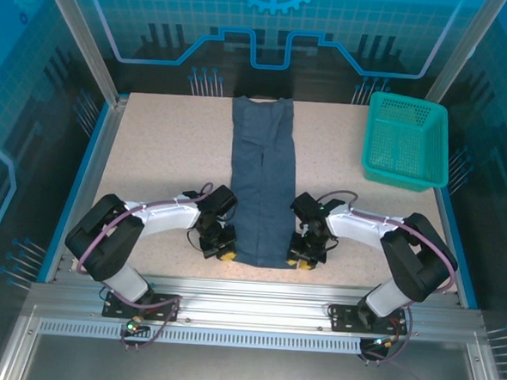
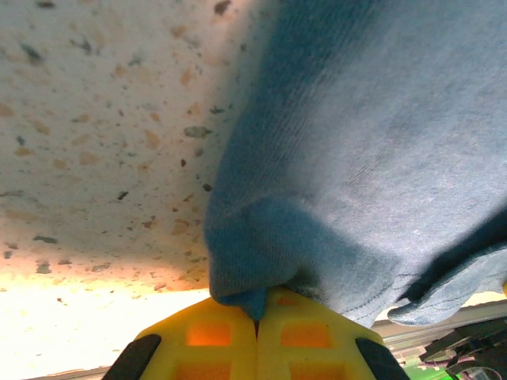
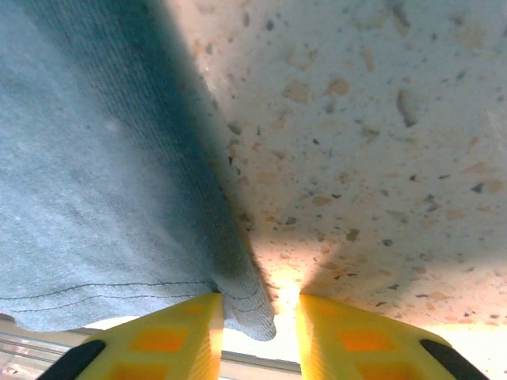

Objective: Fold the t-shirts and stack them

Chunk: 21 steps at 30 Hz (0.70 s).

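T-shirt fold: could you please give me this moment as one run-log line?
t-shirt: narrow strip mid-table | left gripper: shut on near corner | right gripper: open at other corner

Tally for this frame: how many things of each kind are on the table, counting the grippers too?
Dark blue t-shirt: 1
Teal basket: 1
Grippers: 2, the left gripper shut on the t-shirt, the right gripper open
Total: 4

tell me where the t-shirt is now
In the top view the t-shirt lies as a long strip down the middle of the table, its near end between the left hand and right hand.
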Motion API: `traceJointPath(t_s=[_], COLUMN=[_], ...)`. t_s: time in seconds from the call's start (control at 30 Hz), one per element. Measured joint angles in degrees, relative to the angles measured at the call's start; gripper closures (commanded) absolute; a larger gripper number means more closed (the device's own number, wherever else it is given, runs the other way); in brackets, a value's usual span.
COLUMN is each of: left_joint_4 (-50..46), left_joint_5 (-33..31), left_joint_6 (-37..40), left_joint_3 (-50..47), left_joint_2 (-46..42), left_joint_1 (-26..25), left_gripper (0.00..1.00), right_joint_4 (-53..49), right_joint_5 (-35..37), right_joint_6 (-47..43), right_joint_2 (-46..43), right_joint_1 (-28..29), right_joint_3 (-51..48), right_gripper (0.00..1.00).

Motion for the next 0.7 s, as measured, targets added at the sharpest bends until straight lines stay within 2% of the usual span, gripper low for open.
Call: traceJointPath(t_s=[0.23,0.4,0.7], left_joint_4=[0.0,0.0,-2.1], left_joint_5=[0.0,0.0,0.3], left_joint_6=[0.0,0.1,1.6], left_joint_3=[0.0,0.0,0.0], left_joint_2=[0.0,0.0,-2.3], left_joint_1=[0.0,0.0,0.0], left_gripper=[1.00,1.00,1.00], right_joint_4=[-1.6,1.1,-2.3], right_joint_5=[0.2,-1.0,0.2], right_joint_6=[-0.5,-1.5,-4.2], right_joint_2=[2.8,4.3,4.3], right_joint_1=[1.6,2.6,2.7], right_joint_3=[3.1,5.3,8.5], right_gripper=[0.84,0.99,1.00])
